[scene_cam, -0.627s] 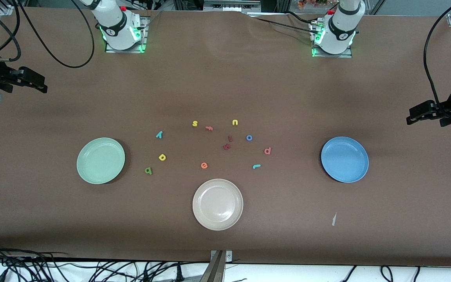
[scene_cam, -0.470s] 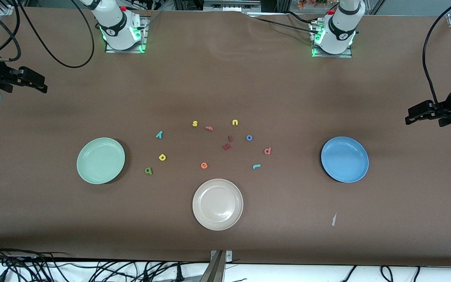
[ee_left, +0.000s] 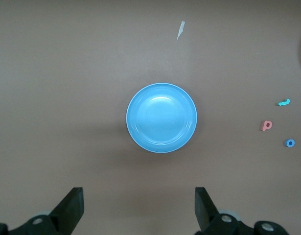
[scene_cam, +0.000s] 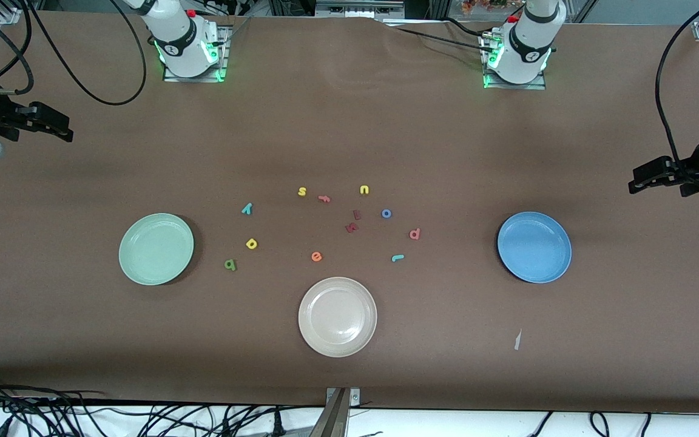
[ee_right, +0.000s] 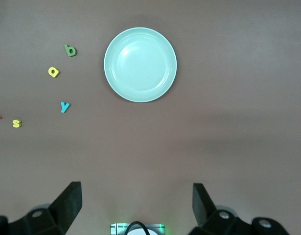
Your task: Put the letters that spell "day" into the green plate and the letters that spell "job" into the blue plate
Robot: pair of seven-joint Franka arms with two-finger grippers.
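The right gripper (scene_cam: 61, 130), jaws apart and empty, waits over bare table well off from the green plate (scene_cam: 156, 248); the "day" letters (scene_cam: 251, 243) lie past that plate from it, toward the table's middle. The "b" lies beside the green plate, the "j" and "o" toward the blue plate (scene_cam: 534, 246). The left gripper (scene_cam: 638, 182) (likewise spread, empty) hangs well outside it. The letters look light, soft foam: pinch each across its flat edges.

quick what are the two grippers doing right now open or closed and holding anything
Left gripper: open, holding nothing, up over the table near the blue plate.
Right gripper: open, holding nothing, up over the table near the green plate.
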